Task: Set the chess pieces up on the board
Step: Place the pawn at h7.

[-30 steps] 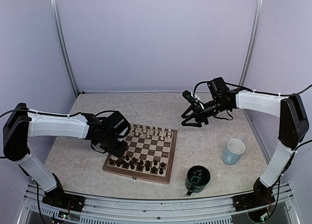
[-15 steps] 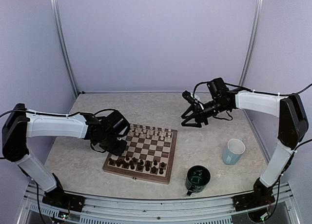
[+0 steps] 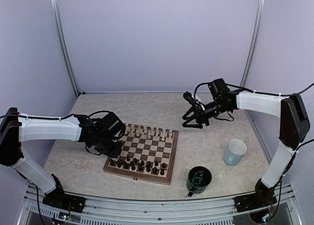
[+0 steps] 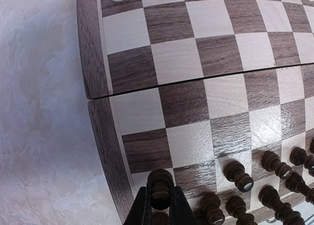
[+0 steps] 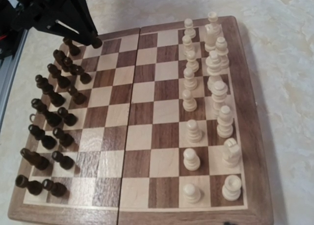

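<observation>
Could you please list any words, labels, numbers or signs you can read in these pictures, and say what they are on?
No legible text anywhere.
On the dark green mug: a pale scribble-like marking, too blurred to read.
On the board and the pale blue mug: no lettering visible.

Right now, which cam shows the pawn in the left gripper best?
Left wrist: the dark pawn is close up, pinched in the left gripper near the edge of the board. Right wrist shows it small, under the gripper. Top external hides it behind the gripper.
</observation>
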Action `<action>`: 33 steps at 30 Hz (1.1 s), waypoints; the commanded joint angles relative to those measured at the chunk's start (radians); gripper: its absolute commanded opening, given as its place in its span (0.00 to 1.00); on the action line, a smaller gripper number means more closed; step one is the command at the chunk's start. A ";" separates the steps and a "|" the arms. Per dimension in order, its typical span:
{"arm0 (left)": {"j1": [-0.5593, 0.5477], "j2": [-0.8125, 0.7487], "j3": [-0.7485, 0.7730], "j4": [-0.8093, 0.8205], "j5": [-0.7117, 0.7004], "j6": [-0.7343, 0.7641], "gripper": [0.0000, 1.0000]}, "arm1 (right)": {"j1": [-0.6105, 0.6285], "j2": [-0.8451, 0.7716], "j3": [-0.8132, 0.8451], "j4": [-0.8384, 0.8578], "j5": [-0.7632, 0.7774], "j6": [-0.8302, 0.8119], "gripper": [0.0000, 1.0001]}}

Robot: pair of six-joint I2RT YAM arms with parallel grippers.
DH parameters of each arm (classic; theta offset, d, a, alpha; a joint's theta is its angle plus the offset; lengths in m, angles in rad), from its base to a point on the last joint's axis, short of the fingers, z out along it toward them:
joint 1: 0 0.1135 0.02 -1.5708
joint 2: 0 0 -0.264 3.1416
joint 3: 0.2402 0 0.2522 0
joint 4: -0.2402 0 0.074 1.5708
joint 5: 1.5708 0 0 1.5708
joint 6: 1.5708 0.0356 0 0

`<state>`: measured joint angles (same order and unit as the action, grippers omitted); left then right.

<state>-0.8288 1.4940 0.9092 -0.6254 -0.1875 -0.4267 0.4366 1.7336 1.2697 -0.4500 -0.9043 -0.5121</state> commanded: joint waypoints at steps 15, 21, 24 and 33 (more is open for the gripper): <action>0.025 0.035 -0.010 -0.039 0.068 -0.066 0.04 | 0.008 0.000 -0.014 0.009 -0.018 -0.015 0.57; 0.030 0.055 -0.004 -0.059 0.039 -0.084 0.04 | 0.008 0.000 -0.016 0.011 -0.017 -0.015 0.57; 0.031 0.055 -0.004 -0.060 0.036 -0.087 0.07 | 0.008 0.002 -0.015 0.009 -0.017 -0.015 0.57; 0.031 0.045 0.005 -0.080 0.035 -0.091 0.09 | 0.008 0.003 -0.014 0.009 -0.018 -0.014 0.57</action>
<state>-0.8082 1.5295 0.9081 -0.6575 -0.1360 -0.5018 0.4366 1.7336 1.2644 -0.4496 -0.9043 -0.5152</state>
